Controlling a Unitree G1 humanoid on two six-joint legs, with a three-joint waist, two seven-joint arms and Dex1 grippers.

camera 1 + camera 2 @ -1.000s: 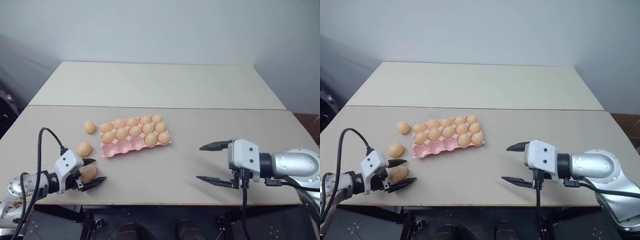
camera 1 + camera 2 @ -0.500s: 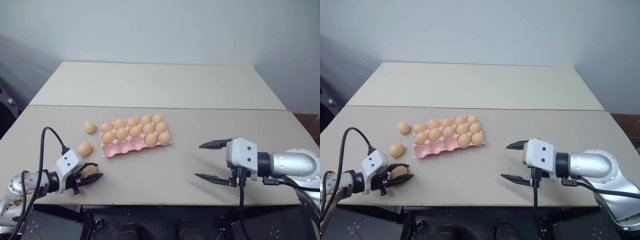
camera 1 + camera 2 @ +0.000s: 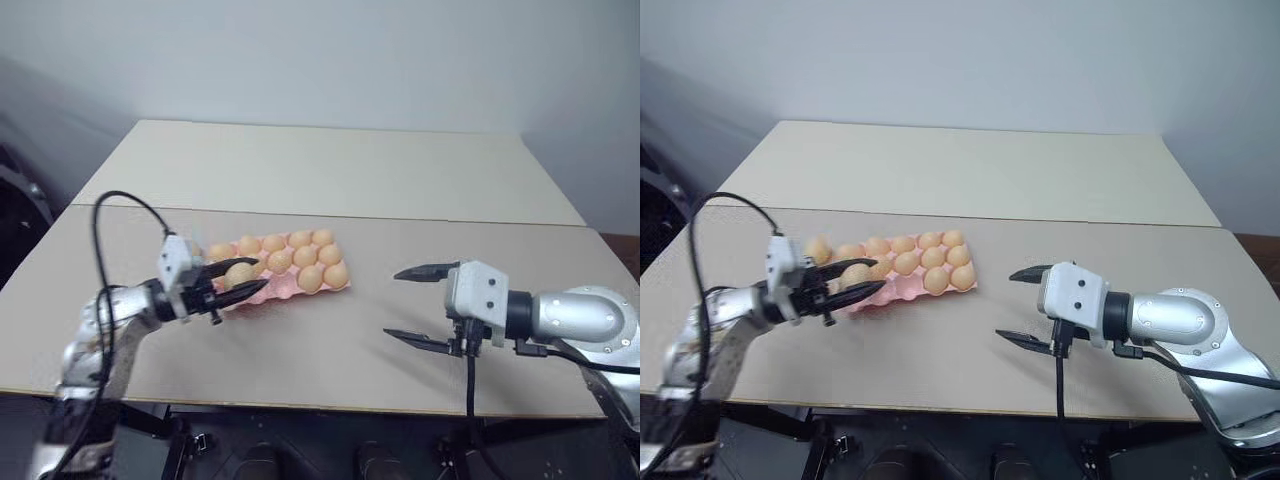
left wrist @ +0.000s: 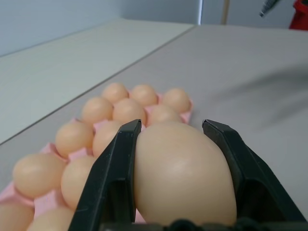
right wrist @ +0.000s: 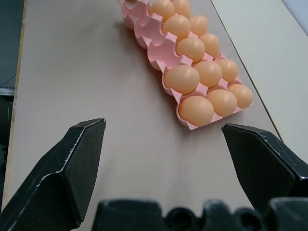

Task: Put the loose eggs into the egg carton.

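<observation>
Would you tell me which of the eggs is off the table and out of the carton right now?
The egg clamped in the left gripper, held above the near edge of the egg carton; every other egg sits in a cup or on the table.

Silver arms, white wrist blocks, black cables; each pincer [image 3: 425, 305] has two black fingers.
</observation>
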